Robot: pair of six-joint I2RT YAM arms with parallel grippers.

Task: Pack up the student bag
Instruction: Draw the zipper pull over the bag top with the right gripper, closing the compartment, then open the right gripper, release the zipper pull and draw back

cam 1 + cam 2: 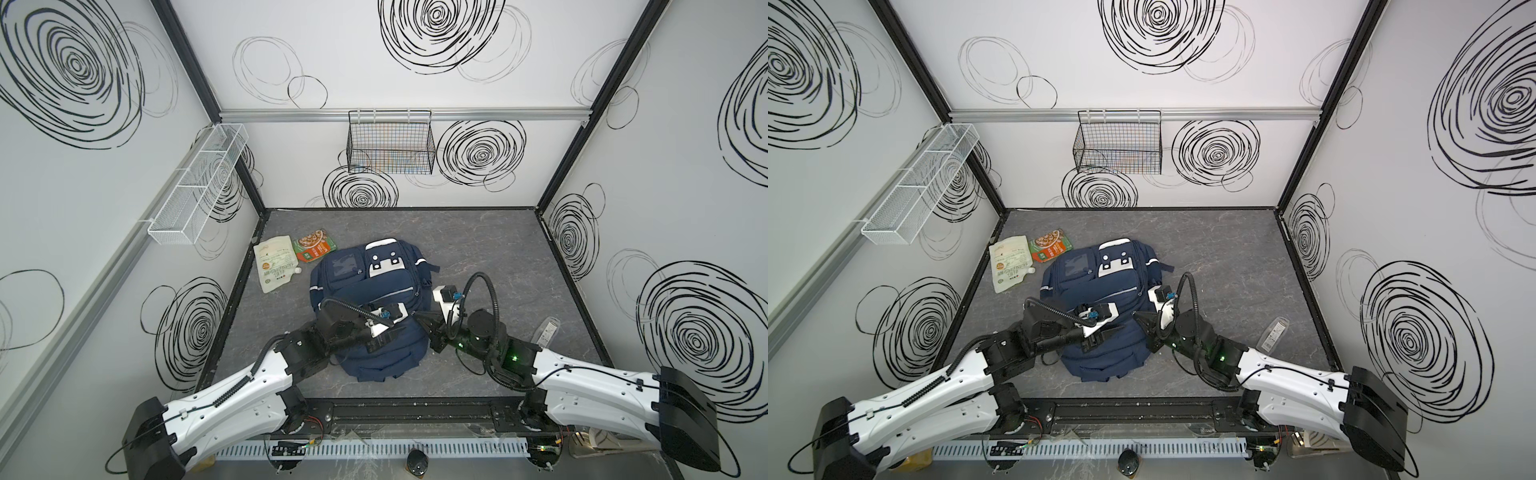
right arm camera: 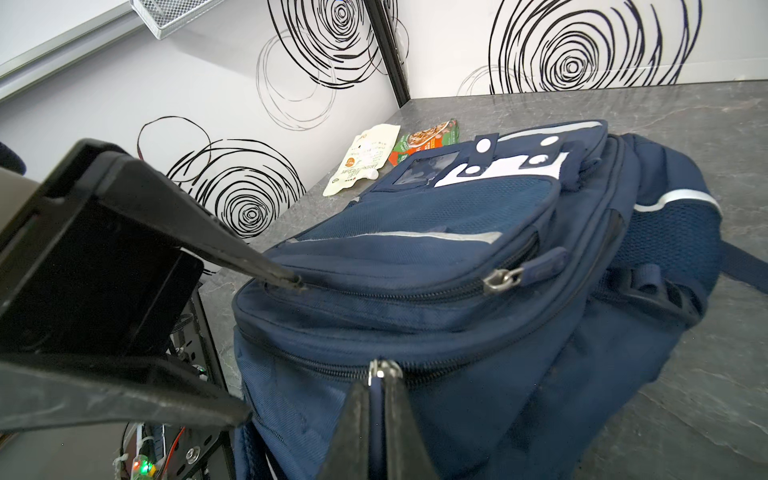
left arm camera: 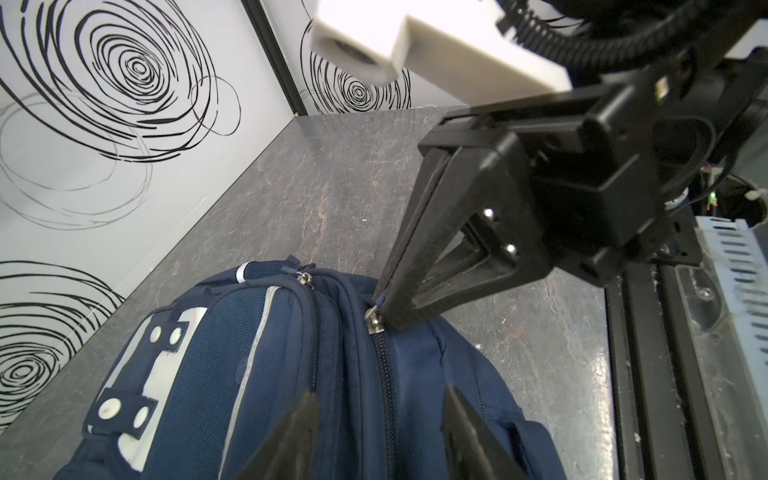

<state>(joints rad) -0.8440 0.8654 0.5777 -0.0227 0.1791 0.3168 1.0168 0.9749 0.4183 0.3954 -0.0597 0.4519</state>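
The student bag (image 1: 365,282) (image 1: 1096,282), navy with white stripes and a white face patch, lies flat on the grey table (image 1: 478,249). My left gripper (image 3: 380,395) (image 2: 272,349) is over the bag's near end, open. Its two fingers straddle the closed main zipper line, and one fingertip (image 2: 297,284) touches the fabric beside a pocket zipper. My right gripper (image 2: 376,386) (image 3: 384,309) comes in from the bag's right side. It is shut on the blue zipper pull (image 2: 376,399), just behind the metal slider (image 3: 372,320) of the main zipper.
A white pouch (image 1: 274,264) and an orange-green food packet (image 1: 313,245) lie left of the bag near the back. A clear wrapped item (image 1: 548,330) lies at the right edge. A black wire basket (image 1: 390,145) and a white mesh basket (image 1: 195,183) hang on the walls.
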